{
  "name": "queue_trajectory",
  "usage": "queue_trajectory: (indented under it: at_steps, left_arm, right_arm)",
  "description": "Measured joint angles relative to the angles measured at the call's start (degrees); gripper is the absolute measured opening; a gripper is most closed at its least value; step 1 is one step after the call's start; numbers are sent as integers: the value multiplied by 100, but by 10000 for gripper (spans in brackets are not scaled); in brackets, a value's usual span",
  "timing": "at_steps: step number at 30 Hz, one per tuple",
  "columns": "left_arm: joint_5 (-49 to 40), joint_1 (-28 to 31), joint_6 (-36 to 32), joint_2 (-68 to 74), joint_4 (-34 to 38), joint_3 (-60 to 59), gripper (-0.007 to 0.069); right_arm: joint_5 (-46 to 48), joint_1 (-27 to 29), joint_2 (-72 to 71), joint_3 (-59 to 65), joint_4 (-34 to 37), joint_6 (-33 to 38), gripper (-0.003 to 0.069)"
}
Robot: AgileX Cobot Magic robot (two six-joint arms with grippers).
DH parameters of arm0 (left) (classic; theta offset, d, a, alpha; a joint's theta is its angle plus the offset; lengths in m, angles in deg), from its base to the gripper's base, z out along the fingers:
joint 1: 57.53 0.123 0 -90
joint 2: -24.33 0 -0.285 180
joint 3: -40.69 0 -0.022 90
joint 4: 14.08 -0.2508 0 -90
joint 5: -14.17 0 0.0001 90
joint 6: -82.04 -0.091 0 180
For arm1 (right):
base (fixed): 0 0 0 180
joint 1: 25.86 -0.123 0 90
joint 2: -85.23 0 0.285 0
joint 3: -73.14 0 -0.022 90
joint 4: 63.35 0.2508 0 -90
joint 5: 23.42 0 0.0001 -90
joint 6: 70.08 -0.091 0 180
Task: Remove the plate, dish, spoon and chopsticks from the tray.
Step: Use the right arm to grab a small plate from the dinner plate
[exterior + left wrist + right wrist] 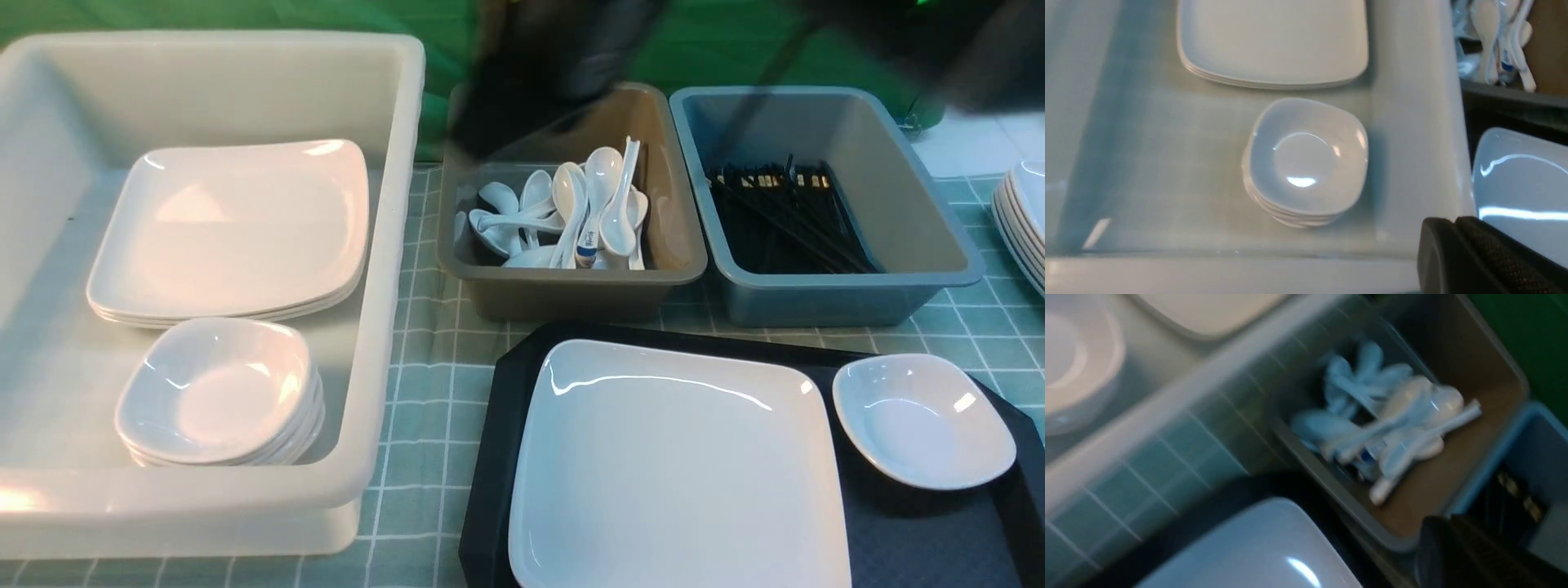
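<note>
The large white plate (pixel 678 465) lies on the black tray (pixel 914 539) at the near right, with a small white dish (pixel 922 420) beside it on the right. No spoon or chopsticks show on the tray. Several white spoons (pixel 571 212) lie in the brownish bin (pixel 686 253), and black chopsticks (pixel 784 216) lie in the blue bin (pixel 939 245). My left gripper (pixel 1455 220) is shut and empty above the white tub's near right corner, with the plate (pixel 1523 179) beside it. My right gripper (pixel 1447 518) looks shut and empty, high over the brownish bin's edge. In the front view only my right arm shows, as dark blurs along the top.
A big white tub (pixel 392 245) at the left holds a stack of large plates (pixel 237 229) and a stack of small dishes (pixel 216 392). Another stack of white plates (pixel 1024 220) stands at the right edge. A green checked cloth (pixel 424 392) covers the table.
</note>
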Motion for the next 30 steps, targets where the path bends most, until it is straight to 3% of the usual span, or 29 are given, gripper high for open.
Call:
queue_trajectory:
  at_steps: [3, 6, 8, 10, 13, 15, 28, 30]
  left_arm:
    - [87, -455, -81, 0, 181, -336, 10]
    - [299, -835, -141, 28, 217, -640, 10]
    - [421, -1085, -198, 105, 217, -844, 10]
    - [462, -1259, -231, 207, 233, -953, 10]
    - [512, -1364, -197, 438, 233, -996, 10]
    - [549, -1370, -231, 539, 233, -1013, 10]
    - [583, -1370, -339, 627, 211, -1026, 10]
    - [583, -1370, -339, 627, 211, -1026, 10]
  right_arm:
    - [-12, 1077, -844, 1589, 434, -90, 22]
    - [-65, 1981, -1380, 2972, 613, -145, 59]
    - [-341, 2507, -1588, 4036, 735, -192, 135]
    - [-713, 2912, -1656, 4741, 896, -145, 255]
    - [-1680, 3106, -1617, 5760, 1185, 13, 484]
    - [-2155, 3114, -1528, 6031, 1256, 89, 545]
    - [-3038, 3132, -583, 6125, 995, 117, 516]
    - [-3069, 3132, -422, 6125, 869, 117, 422]
